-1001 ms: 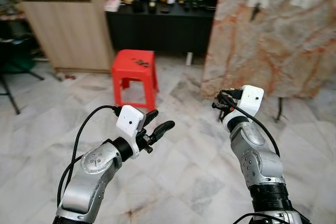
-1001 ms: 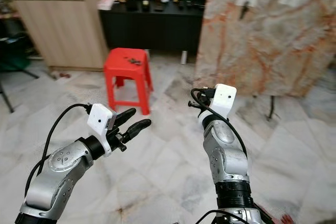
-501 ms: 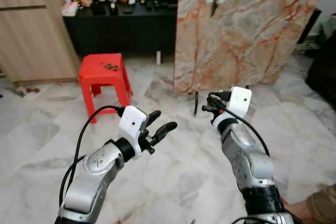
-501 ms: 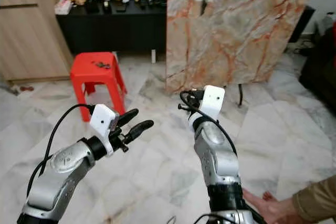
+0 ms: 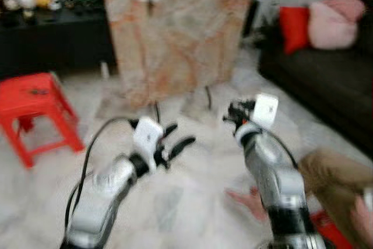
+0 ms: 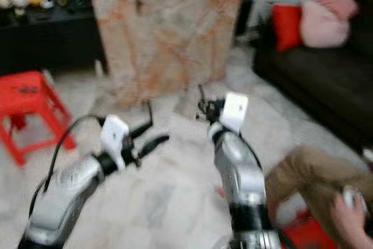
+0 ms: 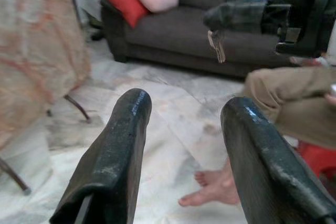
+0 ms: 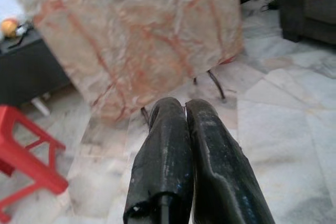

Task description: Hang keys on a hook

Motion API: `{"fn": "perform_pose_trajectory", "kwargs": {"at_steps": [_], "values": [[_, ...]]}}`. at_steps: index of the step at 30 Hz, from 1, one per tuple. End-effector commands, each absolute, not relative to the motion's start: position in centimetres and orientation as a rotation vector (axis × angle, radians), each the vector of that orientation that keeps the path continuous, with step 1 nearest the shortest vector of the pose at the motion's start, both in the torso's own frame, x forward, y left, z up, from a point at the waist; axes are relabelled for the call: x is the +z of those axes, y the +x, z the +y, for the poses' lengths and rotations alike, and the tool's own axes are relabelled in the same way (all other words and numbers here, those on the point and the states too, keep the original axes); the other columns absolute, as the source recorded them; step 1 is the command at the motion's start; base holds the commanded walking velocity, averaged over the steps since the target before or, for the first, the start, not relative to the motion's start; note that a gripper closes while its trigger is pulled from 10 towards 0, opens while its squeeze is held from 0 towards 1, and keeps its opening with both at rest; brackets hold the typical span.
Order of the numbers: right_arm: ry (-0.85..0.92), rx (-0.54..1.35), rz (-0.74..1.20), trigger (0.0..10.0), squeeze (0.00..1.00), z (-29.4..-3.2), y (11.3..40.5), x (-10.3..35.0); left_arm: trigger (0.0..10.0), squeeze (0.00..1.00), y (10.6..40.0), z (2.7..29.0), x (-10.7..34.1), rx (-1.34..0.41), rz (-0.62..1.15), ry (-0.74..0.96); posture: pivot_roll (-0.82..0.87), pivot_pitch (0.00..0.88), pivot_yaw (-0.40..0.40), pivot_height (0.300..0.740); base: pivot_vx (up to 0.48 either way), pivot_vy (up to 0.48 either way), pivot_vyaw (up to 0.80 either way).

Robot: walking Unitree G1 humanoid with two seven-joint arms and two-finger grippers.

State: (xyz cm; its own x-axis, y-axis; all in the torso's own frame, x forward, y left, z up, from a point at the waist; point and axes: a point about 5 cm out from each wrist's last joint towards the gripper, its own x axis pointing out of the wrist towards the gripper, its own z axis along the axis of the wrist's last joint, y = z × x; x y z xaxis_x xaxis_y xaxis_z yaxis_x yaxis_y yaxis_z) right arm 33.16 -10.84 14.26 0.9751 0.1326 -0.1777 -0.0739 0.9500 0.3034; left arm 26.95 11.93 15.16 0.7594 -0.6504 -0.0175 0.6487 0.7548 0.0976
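Blur smears the head views. My left gripper [image 5: 175, 138] hangs over the marble floor [image 5: 175, 202] with fingers [image 7: 113, 156] spread wide, holding nothing. My right gripper [image 8: 186, 145] is pressed closed; a small key [image 7: 216, 45] dangles below it (seen from my left wrist). Ahead stands an orange-veined marble board [image 5: 175, 33], with a red stool [image 5: 29, 97] on my left. A person's bare foot [image 7: 215, 190] rests nearby.

head views motion-blurred, seated person [image 5: 326, 173] cut off
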Motion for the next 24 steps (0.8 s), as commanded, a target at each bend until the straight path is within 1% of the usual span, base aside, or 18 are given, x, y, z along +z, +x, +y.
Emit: {"fn": "perform_pose_trajectory", "kwargs": {"at_steps": [1, 8, 14, 19, 22, 24], "values": [[0.312, 0.095, 0.198, 10.0, 0.00, -11.2, 33.1, 14.6, 10.0, 0.00, 26.9, 11.6, 15.4, -0.730, -0.028, 0.097, 0.00, 0.010, -0.054, 0.740, 0.000, 0.000, -0.80], [0.311, 0.116, 0.196, 10.0, 0.00, -10.7, 33.2, 14.9, 10.0, 0.00, 26.9, 11.6, 15.3, -0.736, -0.025, 0.101, 0.00, 0.002, -0.053, 0.740, 0.000, 0.000, -0.80], [0.299, 0.139, 0.194, 10.0, 0.00, -10.5, 33.2, 15.0, 10.0, 0.00, 27.3, 11.4, 15.2, -0.715, -0.027, 0.099, 0.00, 0.000, -0.053, 0.740, 0.000, 0.000, 0.00], [0.295, 0.146, 0.203, 10.0, 0.00, -10.4, 33.2, 14.9, 10.0, 0.00, 28.0, 11.9, 15.4, -0.636, -0.033, 0.091, 0.00, 0.000, -0.054, 0.740, 0.000, 0.000, 0.00], [0.286, 0.160, 0.217, 10.0, 0.00, -10.3, 33.1, 14.7, 10.0, 0.00, 28.4, 12.3, 15.2, -0.587, -0.027, 0.119, 0.00, 0.000, -0.055, 0.740, 0.403, 0.000, 0.00], [0.280, 0.170, 0.218, 10.0, 0.00, -10.2, 33.1, 14.7, 10.0, 0.00, 28.4, 12.4, 15.2, -0.586, -0.028, 0.117, 0.00, 0.000, -0.055, 0.740, 0.426, 0.000, 0.00]]}}
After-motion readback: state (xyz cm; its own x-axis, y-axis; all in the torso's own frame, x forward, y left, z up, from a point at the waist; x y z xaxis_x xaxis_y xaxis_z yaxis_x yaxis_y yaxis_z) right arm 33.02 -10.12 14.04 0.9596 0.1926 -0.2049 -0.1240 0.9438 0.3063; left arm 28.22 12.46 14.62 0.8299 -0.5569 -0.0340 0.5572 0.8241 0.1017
